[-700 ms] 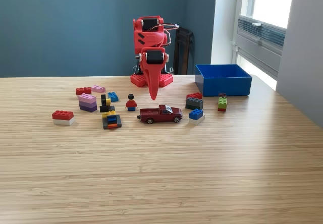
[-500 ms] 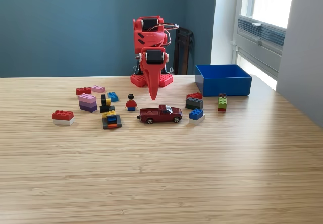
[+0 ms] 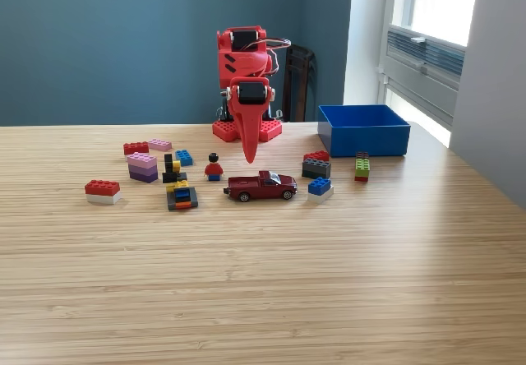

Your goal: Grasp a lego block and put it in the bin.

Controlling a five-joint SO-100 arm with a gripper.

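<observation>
Exterior view only. Red arm folded back at the far edge of the table (image 3: 263, 283), gripper (image 3: 250, 156) pointing down at a tilt toward the camera, tips hanging just above the wood behind the toy car (image 3: 261, 187). Jaws look clenched into one point & carry nothing.

Bin (image 3: 363, 130) sits at the view's right, open top, near the arm base; nothing visible inside from this angle.

Step in hand, imo: choose a brick & reach. Best picks are the ones nearest the bin: blue brick (image 3: 320, 186), red/dark stack (image 3: 316, 164), green/red stack (image 3: 362, 166). Short carry, clear path. Open jaws wide before descending, come down vertical, close across the brick's short sides, lift clear above the bin wall before swinging over.

In the way: car lies right in front of the gripper & just beside the blue brick, so approach from the far side or risk shoving it. Minifigure (image 3: 214, 167) stands near too.

View's left is more cluttered: purple stack (image 3: 143, 167), blue brick by it (image 3: 184, 157), red & pink bricks (image 3: 146, 145), yellow/black build (image 3: 177, 186), red/white brick (image 3: 102, 191). Longer carry, tighter gaps, so leave those for later.
</observation>
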